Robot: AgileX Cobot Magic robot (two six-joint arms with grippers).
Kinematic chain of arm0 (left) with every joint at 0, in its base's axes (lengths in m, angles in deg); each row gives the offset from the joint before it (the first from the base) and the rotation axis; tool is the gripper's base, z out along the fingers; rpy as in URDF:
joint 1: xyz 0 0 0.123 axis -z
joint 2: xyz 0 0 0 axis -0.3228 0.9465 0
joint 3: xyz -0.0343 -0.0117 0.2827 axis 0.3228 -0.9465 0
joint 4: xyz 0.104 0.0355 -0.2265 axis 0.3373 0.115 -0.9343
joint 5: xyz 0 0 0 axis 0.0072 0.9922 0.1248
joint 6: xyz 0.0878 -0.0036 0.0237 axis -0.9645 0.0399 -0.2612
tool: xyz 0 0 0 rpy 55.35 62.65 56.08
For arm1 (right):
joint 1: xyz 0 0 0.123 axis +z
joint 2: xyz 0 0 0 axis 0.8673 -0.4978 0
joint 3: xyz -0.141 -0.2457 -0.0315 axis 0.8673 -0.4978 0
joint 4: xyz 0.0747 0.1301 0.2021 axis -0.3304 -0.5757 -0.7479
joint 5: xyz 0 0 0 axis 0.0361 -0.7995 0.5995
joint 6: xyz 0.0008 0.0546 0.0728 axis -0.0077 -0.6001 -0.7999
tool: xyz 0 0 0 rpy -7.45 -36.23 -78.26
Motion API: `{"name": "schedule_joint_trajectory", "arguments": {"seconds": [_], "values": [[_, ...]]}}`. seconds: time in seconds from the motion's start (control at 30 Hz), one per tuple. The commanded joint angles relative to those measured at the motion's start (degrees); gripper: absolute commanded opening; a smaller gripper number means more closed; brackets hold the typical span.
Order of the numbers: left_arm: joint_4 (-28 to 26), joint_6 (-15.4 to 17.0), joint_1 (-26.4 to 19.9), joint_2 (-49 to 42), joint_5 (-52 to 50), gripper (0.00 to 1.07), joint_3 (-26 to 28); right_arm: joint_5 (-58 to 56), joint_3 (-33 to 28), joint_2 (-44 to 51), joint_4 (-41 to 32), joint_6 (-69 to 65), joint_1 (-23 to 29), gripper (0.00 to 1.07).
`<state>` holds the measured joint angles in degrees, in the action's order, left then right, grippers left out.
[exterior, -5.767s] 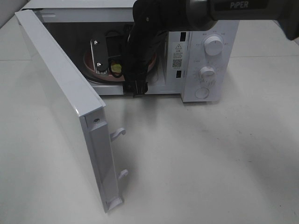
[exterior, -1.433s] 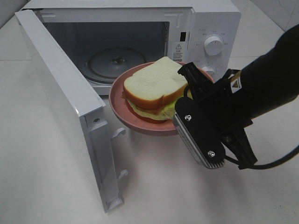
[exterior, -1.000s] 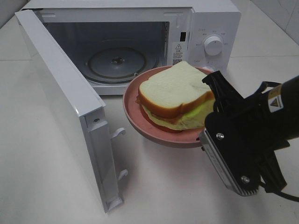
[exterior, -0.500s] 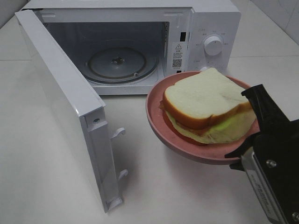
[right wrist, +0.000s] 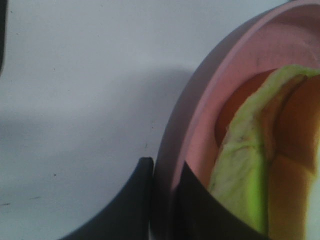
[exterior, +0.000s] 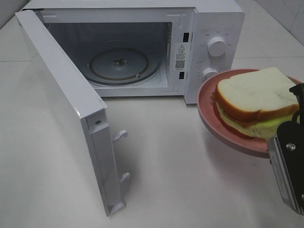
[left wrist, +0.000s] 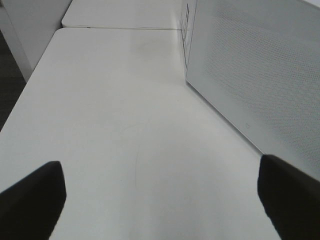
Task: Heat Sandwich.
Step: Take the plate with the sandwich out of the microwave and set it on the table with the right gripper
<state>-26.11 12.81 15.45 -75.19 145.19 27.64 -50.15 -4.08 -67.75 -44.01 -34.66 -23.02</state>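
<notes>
The sandwich point(exterior: 254, 102), white bread over a green leafy layer, lies on a round pink plate point(exterior: 209, 111). My right gripper point(exterior: 287, 142) is shut on the plate's near rim and holds it above the table, to the right of the microwave's front. The right wrist view shows the jaws pinching the rim point(right wrist: 200, 125), with the sandwich's green edge point(right wrist: 245, 165) beside them. My left gripper point(left wrist: 160, 200) is open and empty over bare table. It does not show in the exterior view.
The white microwave point(exterior: 213, 19) stands at the back with its door point(exterior: 61, 95) swung wide open to the left. Its glass turntable point(exterior: 118, 64) is bare. The door's mesh face point(left wrist: 260, 75) stands close beside my left gripper.
My right gripper has drawn the plate with the sandwich out of the microwave and carried it to the right and towards the front. The microwave door has stayed open.
</notes>
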Motion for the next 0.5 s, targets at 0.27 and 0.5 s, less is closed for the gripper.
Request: {"name": "schedule_joint_trajectory", "arguments": {"seconds": [0.27, 0.5], "values": [[0.0, 0.4, 0.5, -1.5, -0.2, 0.98, -0.1, -3.0, 0.1, 0.7, 16.4, -28.0, 0.1, 0.01], [0.0, 0.4, 0.5, -1.5, -0.2, 0.98, -0.1, -7.7, 0.1, 0.3, 21.8, -40.7, 0.1, 0.01]]}}
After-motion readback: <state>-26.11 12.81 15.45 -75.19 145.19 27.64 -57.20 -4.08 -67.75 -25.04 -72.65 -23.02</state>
